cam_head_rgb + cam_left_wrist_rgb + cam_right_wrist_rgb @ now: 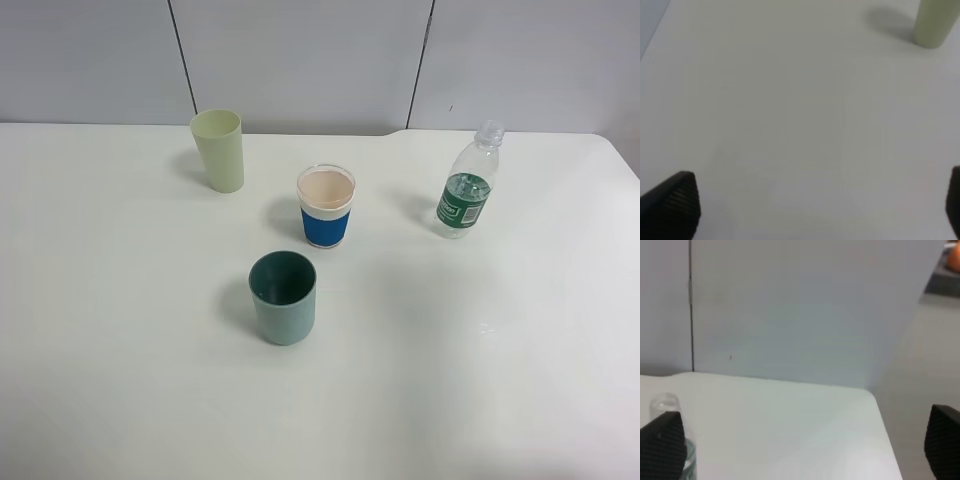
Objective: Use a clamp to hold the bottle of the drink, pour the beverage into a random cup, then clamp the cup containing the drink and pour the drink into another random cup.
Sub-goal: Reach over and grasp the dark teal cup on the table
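No writing can be read anywhere: the green label (463, 203) around the clear bottle (470, 165) carries pale marks too small to make out, and the blue sleeve (325, 227) on the white cup (326, 190) looks plain.

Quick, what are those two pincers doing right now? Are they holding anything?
Left pincer: open, holding nothing.
Right pincer: open, holding nothing; the bottle is not gripped.
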